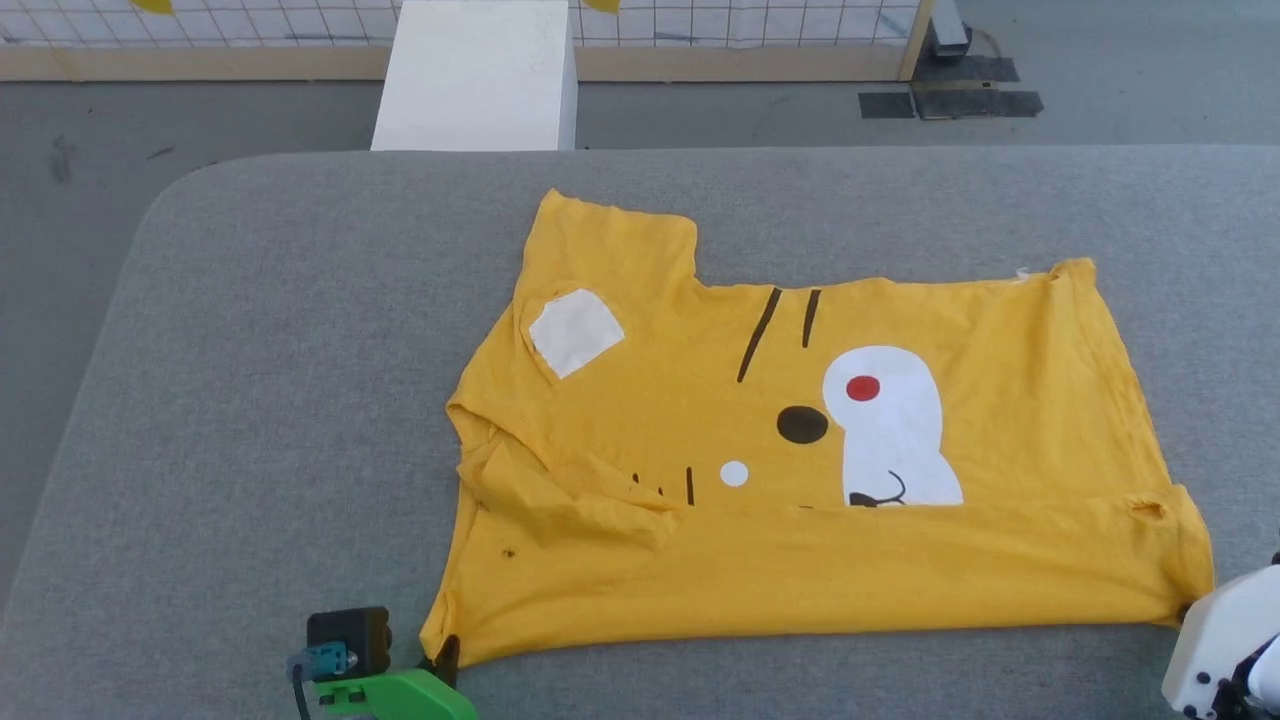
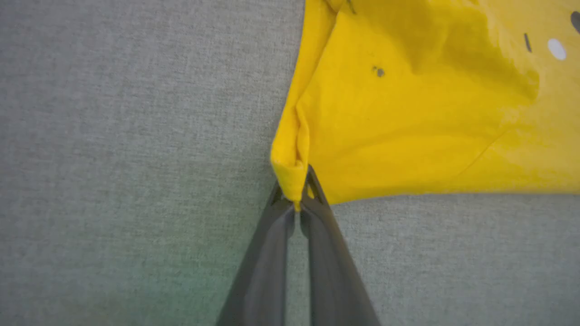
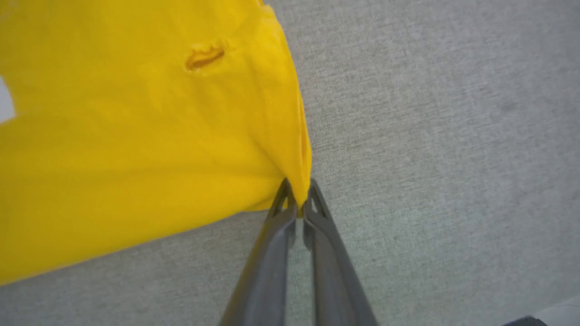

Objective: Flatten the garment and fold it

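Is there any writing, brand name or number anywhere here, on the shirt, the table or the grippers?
None readable. The yellow shirt carries only a cartoon face: black stripes, white patches, a red dot, no letters. The grey table, the white box behind it, the left gripper and the right gripper bear no legible marks.

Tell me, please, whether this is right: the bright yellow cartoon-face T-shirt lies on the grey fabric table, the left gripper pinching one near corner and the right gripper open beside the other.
No: the right gripper is shut on the other near corner of the bright yellow cartoon-face T-shirt, as the right wrist view shows. The rest holds.
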{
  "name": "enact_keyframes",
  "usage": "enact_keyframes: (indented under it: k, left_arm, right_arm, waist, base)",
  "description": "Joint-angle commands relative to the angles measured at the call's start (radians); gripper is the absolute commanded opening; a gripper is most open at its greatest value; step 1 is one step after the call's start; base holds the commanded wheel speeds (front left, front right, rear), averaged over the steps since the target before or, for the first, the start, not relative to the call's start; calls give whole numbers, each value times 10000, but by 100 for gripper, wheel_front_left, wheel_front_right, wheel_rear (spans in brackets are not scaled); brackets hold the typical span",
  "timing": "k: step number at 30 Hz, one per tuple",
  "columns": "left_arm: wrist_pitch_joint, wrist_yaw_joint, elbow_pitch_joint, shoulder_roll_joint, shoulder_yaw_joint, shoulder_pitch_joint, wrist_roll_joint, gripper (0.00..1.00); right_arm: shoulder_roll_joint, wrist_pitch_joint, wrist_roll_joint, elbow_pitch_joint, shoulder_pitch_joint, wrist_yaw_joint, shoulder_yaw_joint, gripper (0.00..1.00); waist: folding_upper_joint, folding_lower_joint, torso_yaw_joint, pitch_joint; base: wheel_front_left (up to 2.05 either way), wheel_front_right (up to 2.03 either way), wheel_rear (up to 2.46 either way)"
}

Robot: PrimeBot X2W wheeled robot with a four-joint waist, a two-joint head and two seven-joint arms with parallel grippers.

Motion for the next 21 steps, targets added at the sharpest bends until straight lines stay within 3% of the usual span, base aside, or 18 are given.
enact_keyframes:
  k: [1,5,6,7,8,9,11,16,21]
  left_arm:
    - [-59,-4,194,65,11,29,8,0]
    - [-193,-264,670,-75,-18,-196,-83,0]
    - [-218,-320,788,-107,-16,-231,-119,19]
    - [-252,-374,928,-142,-12,-258,-156,55]
    - [-268,-418,1030,-167,-15,-266,-190,100]
    - [-304,-471,1136,-201,-10,-256,-240,100]
    - [-456,-551,1243,-248,50,-212,-323,100]
    - [-1005,-695,950,41,292,-329,-168,100]
    - [-1647,-950,263,689,430,-1147,570,100]
  right_arm:
    - [-31,54,-54,190,127,-17,-110,0]
    - [-24,85,65,785,138,-17,-148,0]
    - [-23,74,118,892,150,-17,-128,0]
    - [-22,37,193,997,168,-17,-112,0]
    - [-22,-12,262,1058,185,-17,-102,0]
    - [-21,-90,368,1109,221,-17,-96,30]
    - [-21,-319,535,1073,335,-17,-48,100]
    - [-20,-1335,1087,469,707,-17,215,100]
    - [-36,-3237,1330,-704,993,-17,957,100]
  waist:
    - [0,0,96,115]
    - [0,0,134,165]
    - [0,0,129,155]
    - [0,0,113,128]
    - [0,0,98,93]
    - [0,0,79,33]
    - [0,0,50,-82]
    - [0,0,-84,-269]
    - [0,0,-370,-150]
  base:
    - [0,0,0]
    - [0,0,0]
    - [0,0,0]
    - [0,0,0]
    - [0,0,0]
    - [0,0,0]
    - [0,0,0]
    - [0,0,0]
    - [0,0,0]
